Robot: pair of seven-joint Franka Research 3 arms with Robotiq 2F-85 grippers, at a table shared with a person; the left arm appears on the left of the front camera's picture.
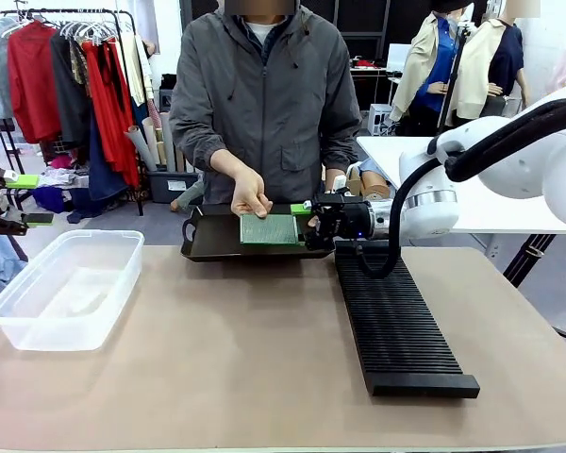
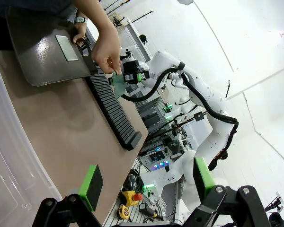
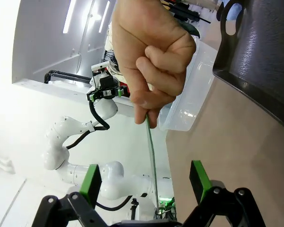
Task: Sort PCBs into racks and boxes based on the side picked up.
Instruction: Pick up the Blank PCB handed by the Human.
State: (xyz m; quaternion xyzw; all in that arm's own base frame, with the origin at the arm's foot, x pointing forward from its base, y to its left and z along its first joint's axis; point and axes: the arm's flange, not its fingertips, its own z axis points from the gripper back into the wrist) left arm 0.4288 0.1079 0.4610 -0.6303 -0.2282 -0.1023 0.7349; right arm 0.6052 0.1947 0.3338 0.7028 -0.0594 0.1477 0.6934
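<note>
**Right tool open around a hand-held PCB**

The right tool (image 3: pixel 145 179) stood released, its jaws spread wide with nothing gripped. In its own wrist view, a PCB (image 3: pixel 152 151) ran edge-on as a thin green line down into the gap between the two green pads (image 3: pixel 91 182), apart from both. A person's hand (image 3: pixel 151 52) pinched the board's upper edge between thumb and curled fingers.

In the front view the right tool (image 1: pixel 307 228) reached in from the right, level with the board's right edge. The PCB (image 1: pixel 269 228) showed its paler, dotted-grid face towards the camera. The hand (image 1: pixel 252 200) held it at its top left corner, above the black tray (image 1: pixel 203 243) at the far side of the worktop (image 1: pixel 264 359).

The long black ribbed rack (image 1: pixel 396 321) lay just beside the tray's right end and ran back towards the robot, with its slots bare. The clear plastic tub (image 1: pixel 66 288) sat at the worktop's left, well apart from the tray and the rack.

The left tool (image 1: pixel 28 199) hung at the far left, beyond the tub and well apart from the PCB. Its wrist view showed the left tool (image 2: pixel 146 182) with its jaws likewise released and holding nothing. That view looked across the tub (image 2: pixel 9 161) to the tray (image 2: pixel 38 66), where a flat grey rectangle (image 2: pixel 66 47) lay; whether that was another board could not be told.
</note>
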